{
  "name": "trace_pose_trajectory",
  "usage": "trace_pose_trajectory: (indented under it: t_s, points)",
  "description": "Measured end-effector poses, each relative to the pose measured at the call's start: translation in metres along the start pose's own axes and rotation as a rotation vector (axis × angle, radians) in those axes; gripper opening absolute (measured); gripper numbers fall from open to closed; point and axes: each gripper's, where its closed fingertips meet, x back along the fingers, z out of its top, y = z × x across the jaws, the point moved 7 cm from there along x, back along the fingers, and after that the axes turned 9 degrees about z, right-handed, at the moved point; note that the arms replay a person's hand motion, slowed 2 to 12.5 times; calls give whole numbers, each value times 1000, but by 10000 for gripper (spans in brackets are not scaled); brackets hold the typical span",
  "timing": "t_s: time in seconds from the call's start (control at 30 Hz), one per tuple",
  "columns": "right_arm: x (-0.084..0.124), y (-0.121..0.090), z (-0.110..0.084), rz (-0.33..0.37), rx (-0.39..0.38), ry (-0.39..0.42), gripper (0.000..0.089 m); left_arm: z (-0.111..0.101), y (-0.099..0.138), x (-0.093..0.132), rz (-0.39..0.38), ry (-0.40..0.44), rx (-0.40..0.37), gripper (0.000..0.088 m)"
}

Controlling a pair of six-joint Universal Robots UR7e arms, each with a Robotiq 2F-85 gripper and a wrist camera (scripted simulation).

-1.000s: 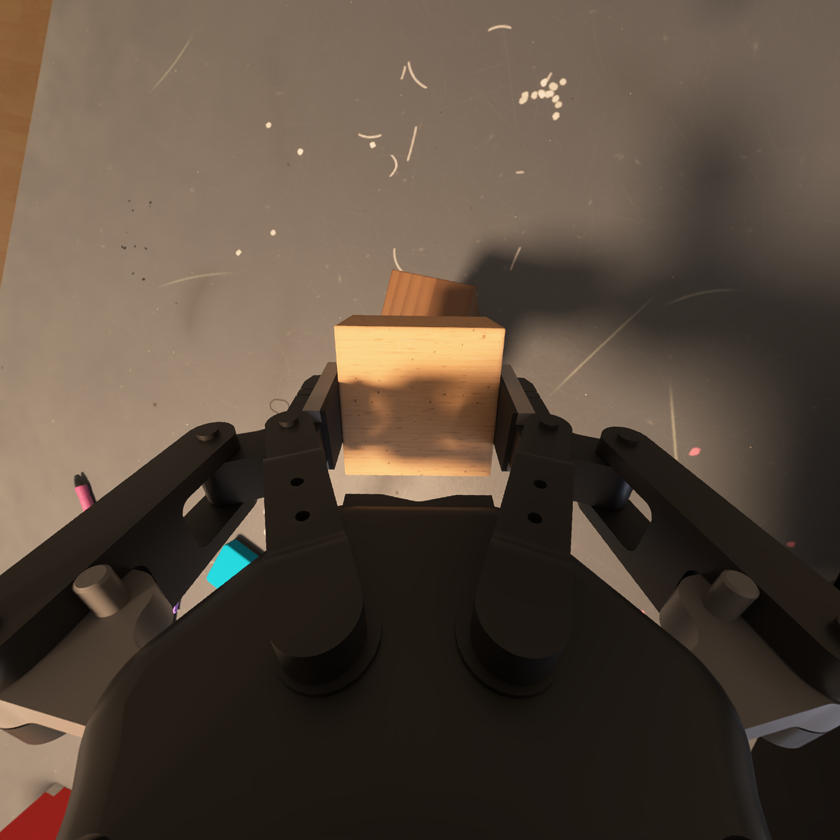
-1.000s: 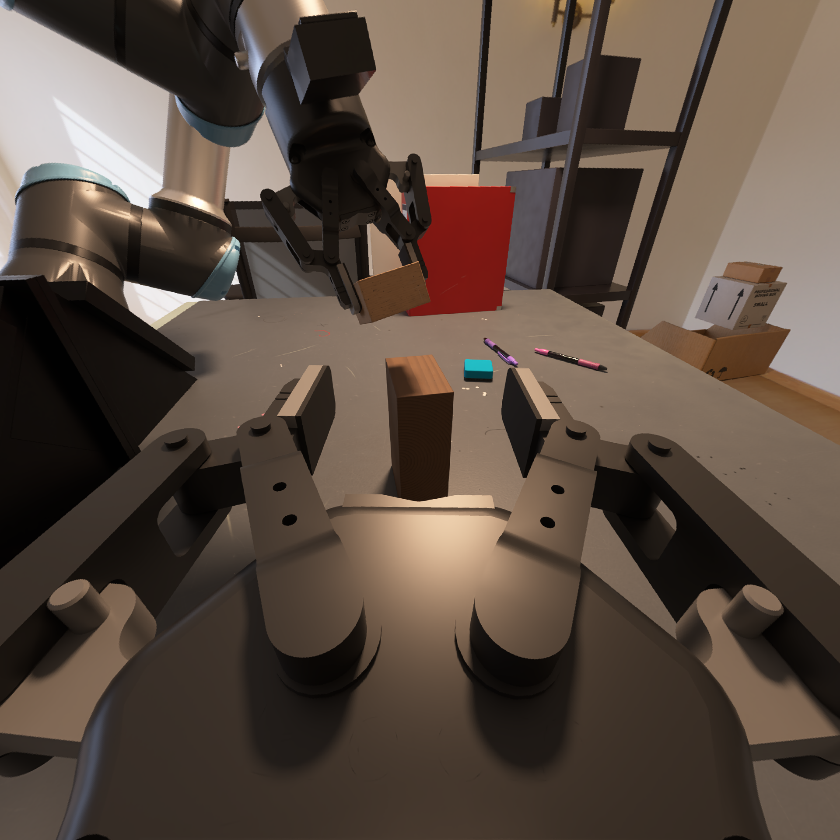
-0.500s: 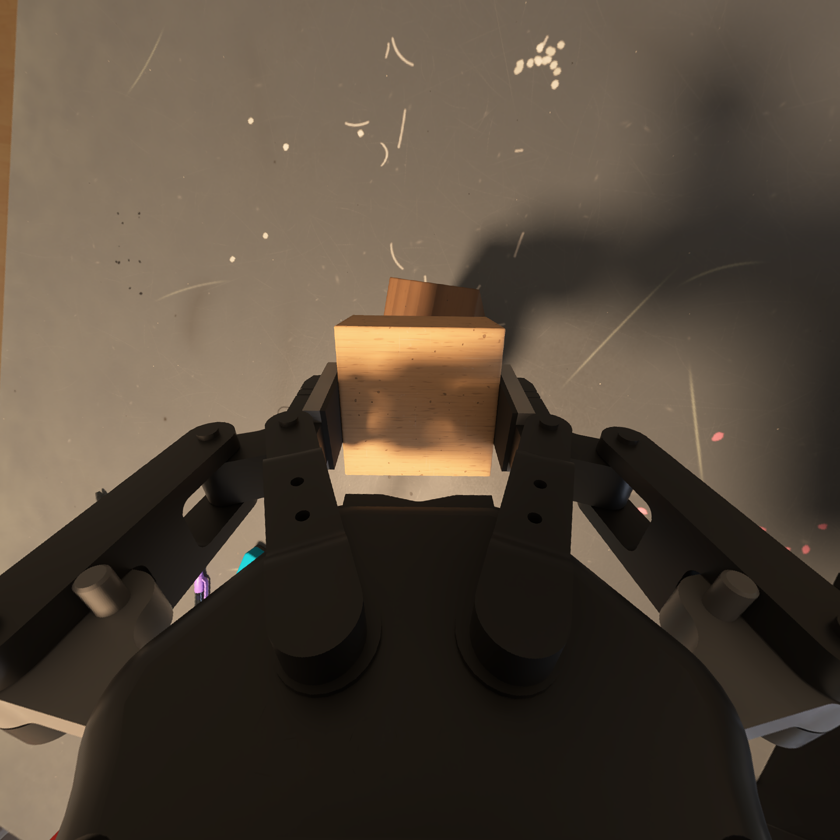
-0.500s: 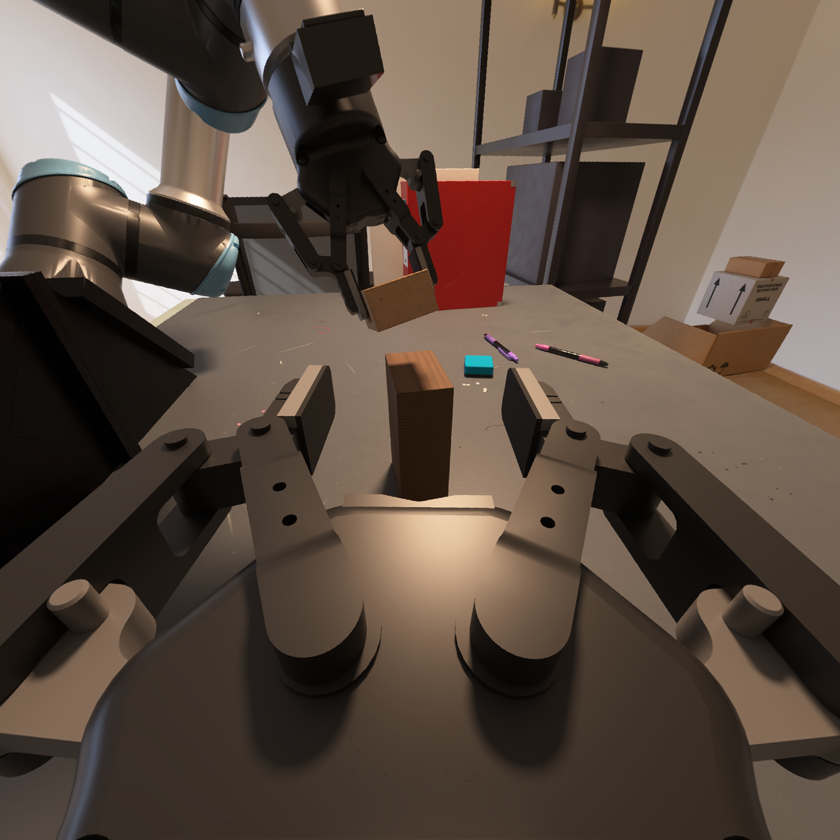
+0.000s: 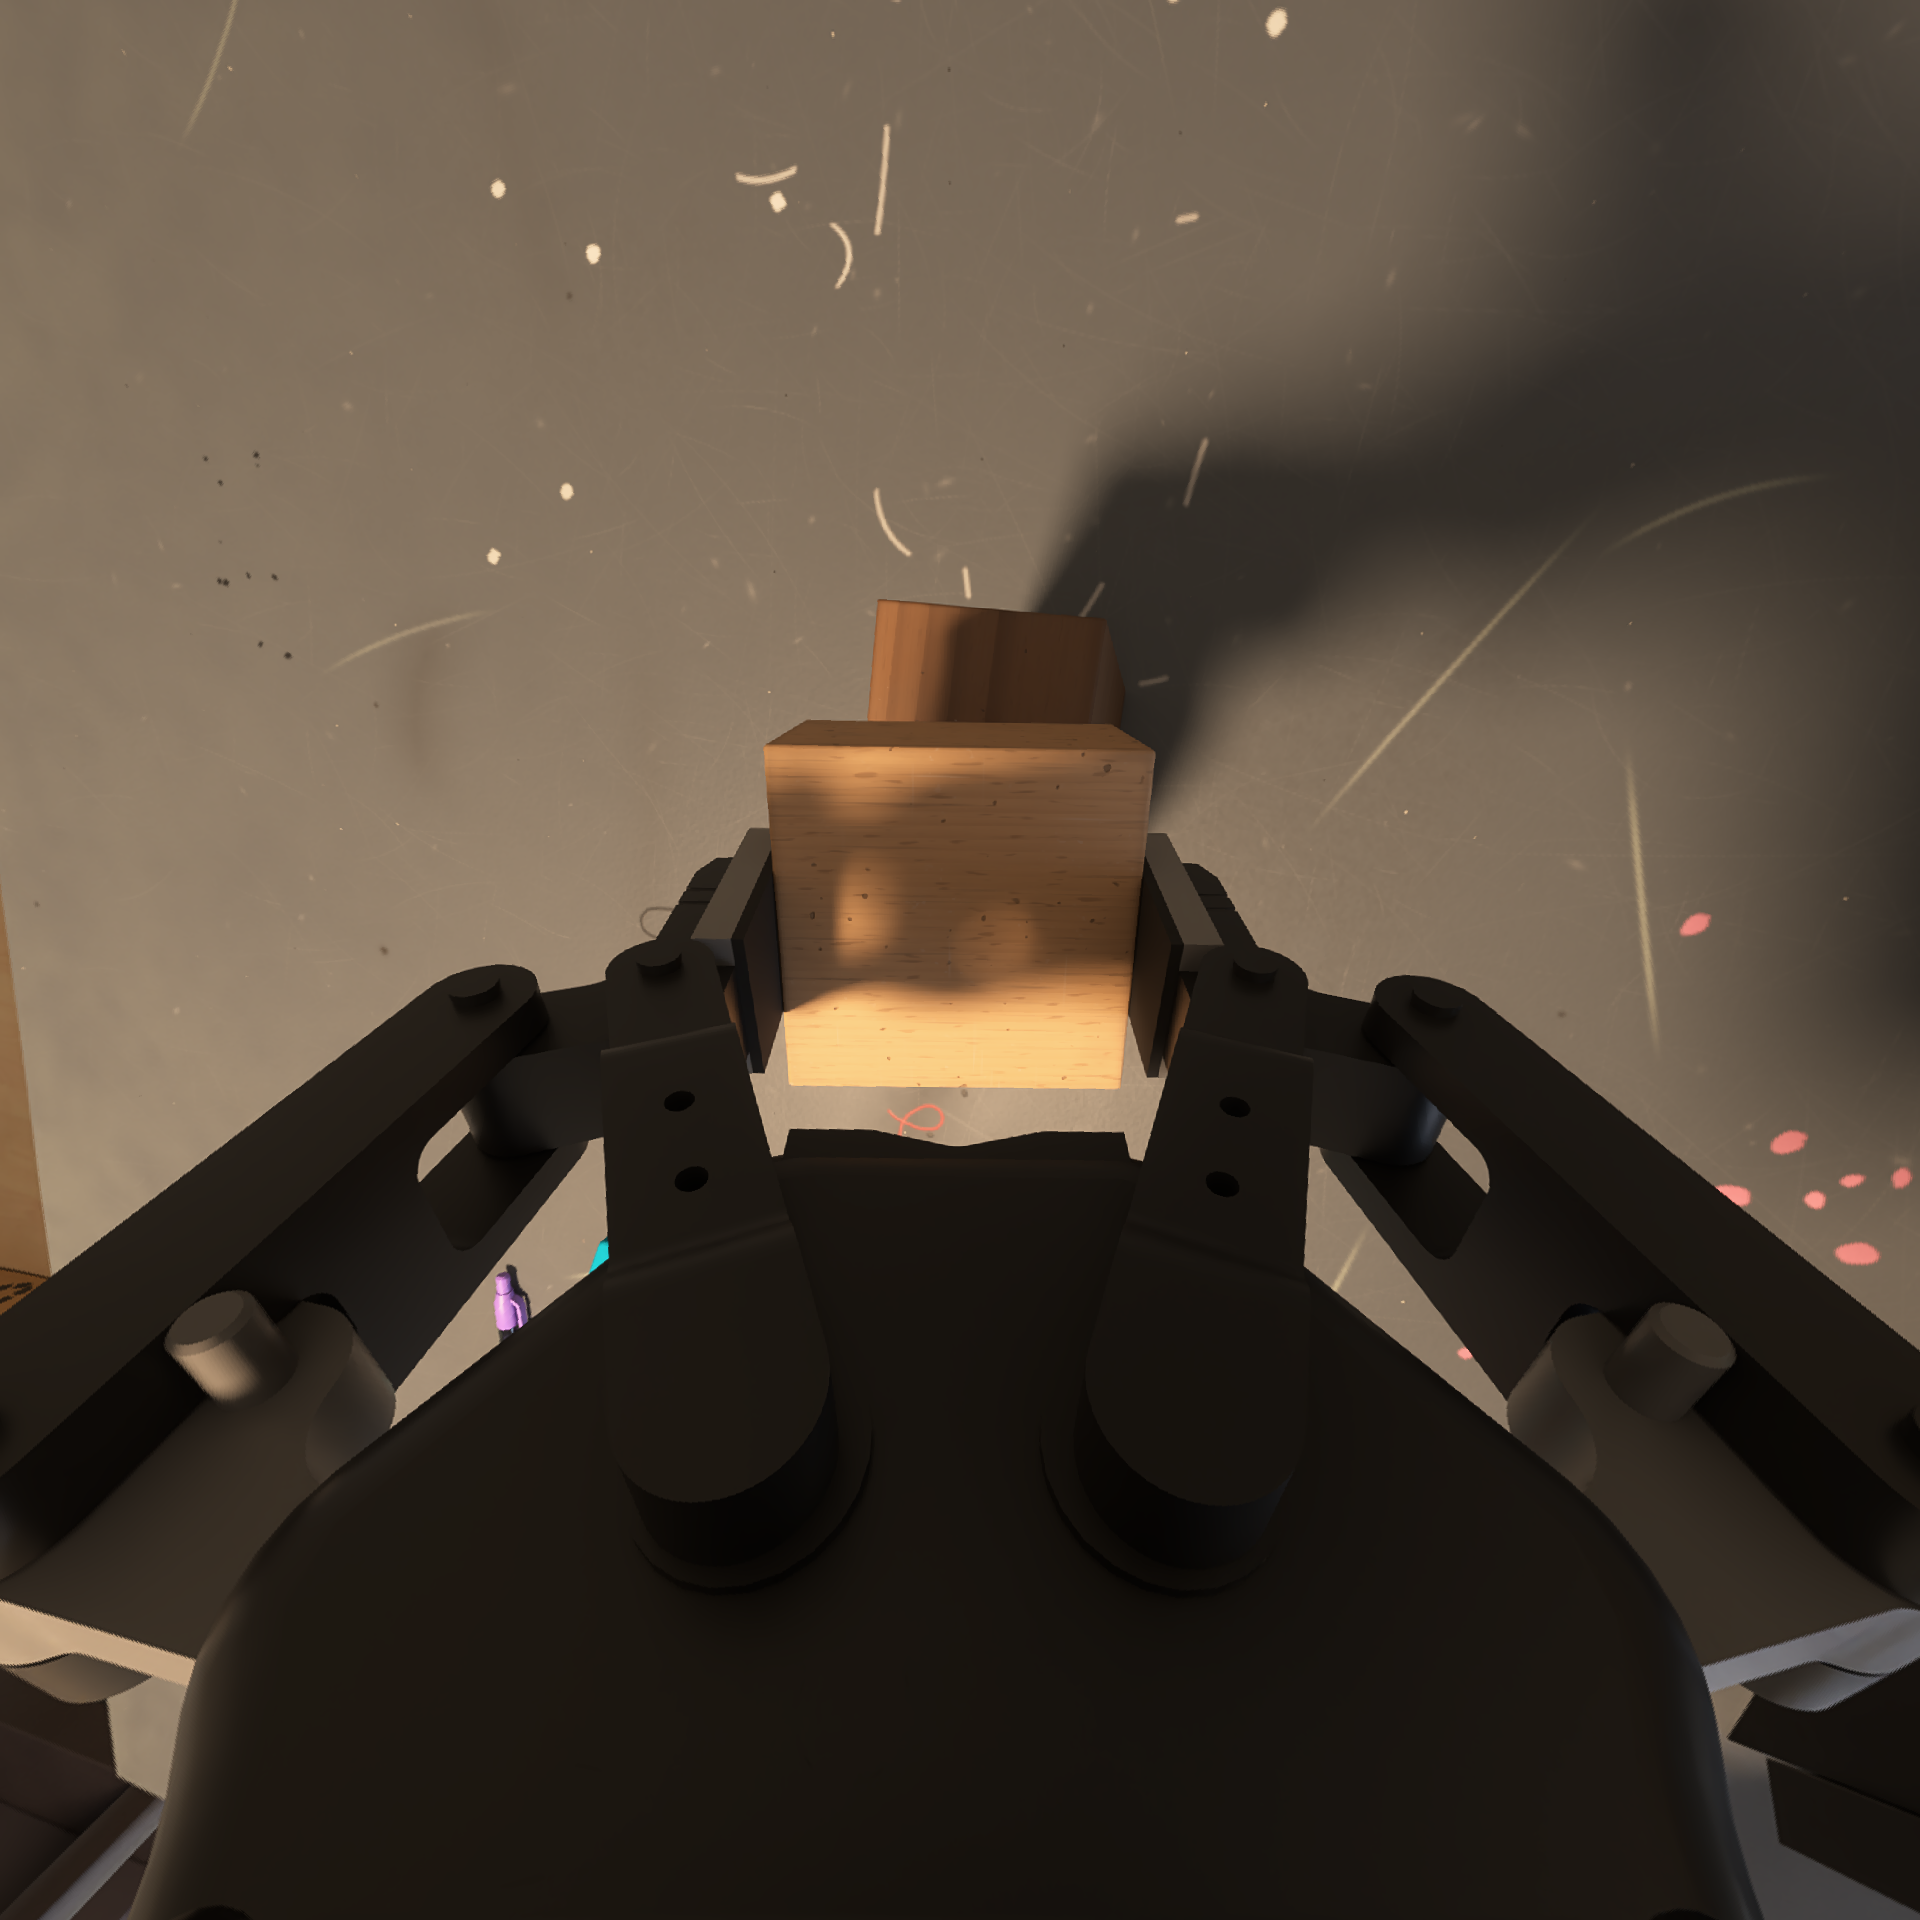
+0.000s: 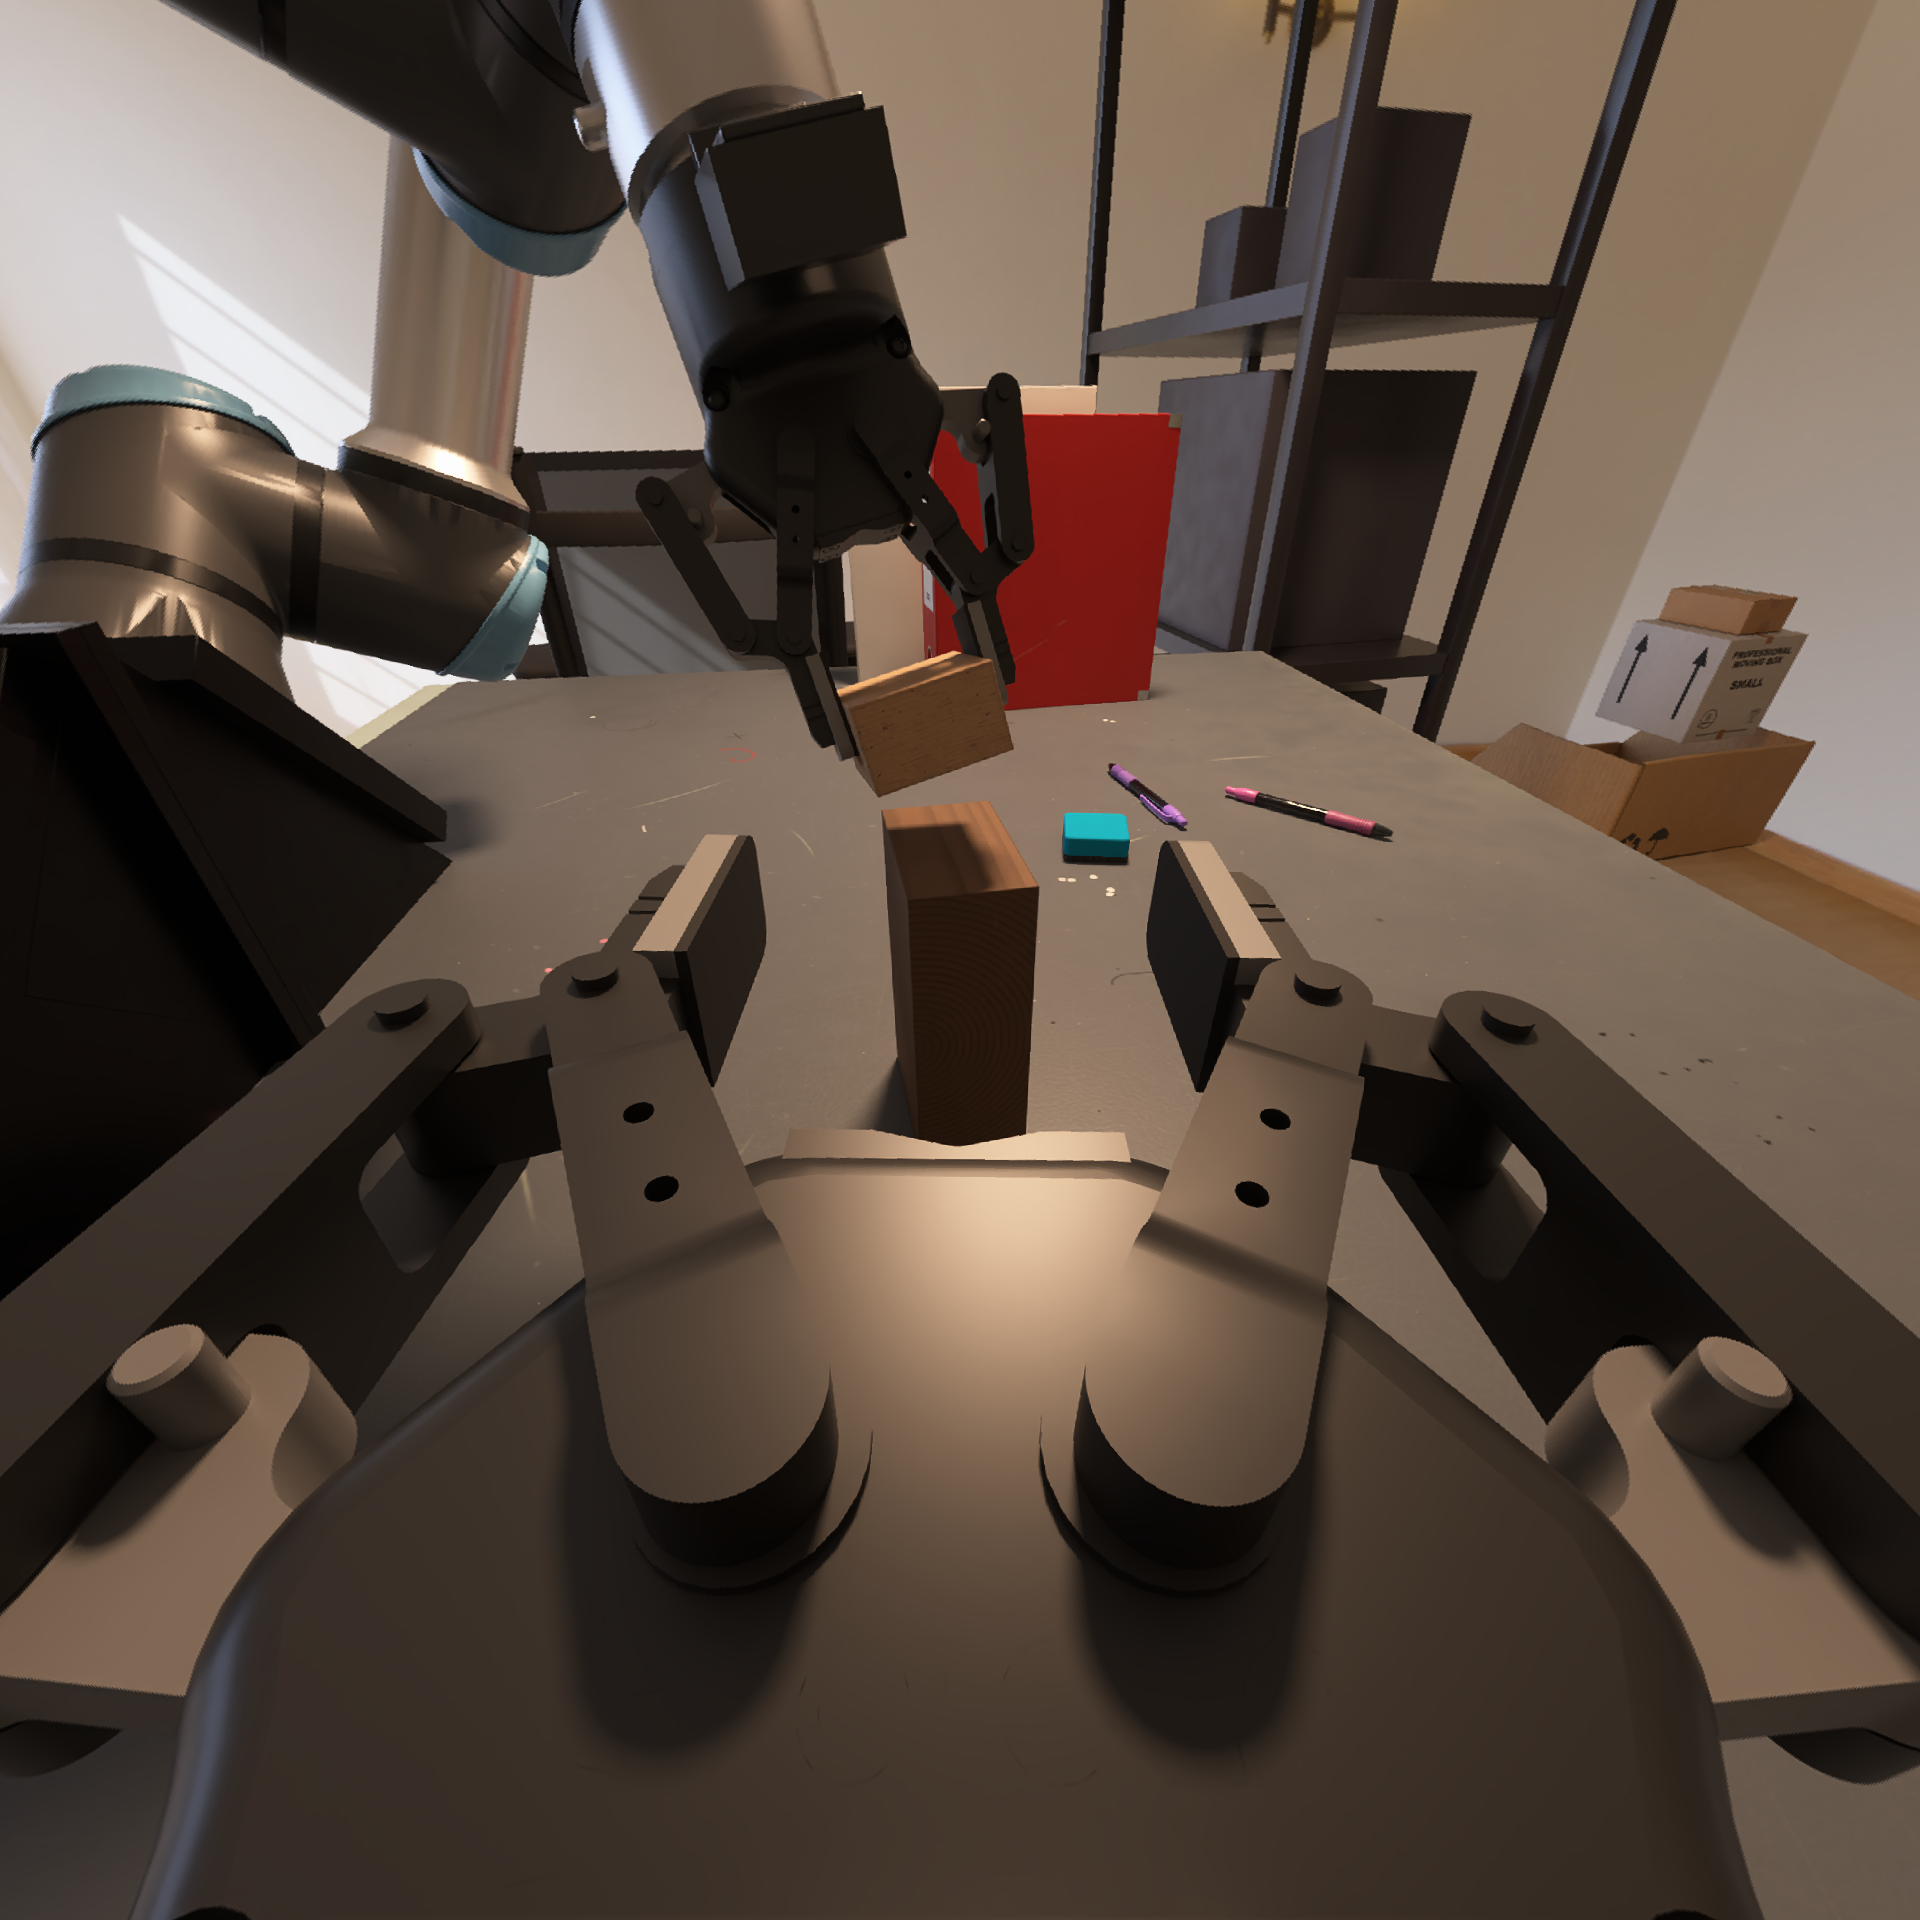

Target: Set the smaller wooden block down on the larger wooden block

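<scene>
My left gripper [image 5: 958, 935] is shut on the smaller, light wooden block [image 5: 956, 904] and holds it in the air. In the right wrist view this block [image 6: 925, 722] hangs tilted just above and behind the top of the larger, dark wooden block [image 6: 966, 987], not touching it. The larger block stands upright on the grey table, and its top [image 5: 992, 665] shows beyond the held block in the left wrist view. My right gripper [image 6: 956, 935] is open, its fingers on either side of the larger block with gaps on both sides.
A teal eraser [image 6: 1096, 836], a purple pen [image 6: 1148, 795] and a pink pen [image 6: 1304, 810] lie right of the blocks. A red binder [image 6: 1081, 561] stands at the table's back edge. A black box [image 6: 156, 883] sits left. A metal shelf [image 6: 1340, 312] and cardboard boxes [image 6: 1662, 769] stand off-table.
My left gripper has carried the smaller block down and toward the larger block, so it now hangs just above its top. The right gripper and larger block have not moved.
</scene>
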Motion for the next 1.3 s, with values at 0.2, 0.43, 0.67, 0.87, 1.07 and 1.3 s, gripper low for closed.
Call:
trace_pose_trajectory:
  t_s: [0.2, 0.43, 0.67, 0.87, 1.07, 1.3]
  points:
    - [0, 0, 0, 3, 0, 0, 658, 1, 0, -4, -1, -22, -27, 533]
    - [0, -1, 1, 7, 0, -1, 658, 2, -1, -8, 4, -43, -49, 533]
    - [0, -1, 1, 9, 1, -4, 658, 4, -2, -11, -4, -47, -61, 533]
    - [0, -1, 0, 10, 2, -7, 658, 6, -2, -13, -16, -44, -64, 533]
    - [0, -1, 0, 10, 2, -9, 658, 7, -3, -15, -17, -49, -69, 533]
    - [0, -1, 0, 10, 1, -9, 658, 7, -3, -17, -20, -57, -79, 533]
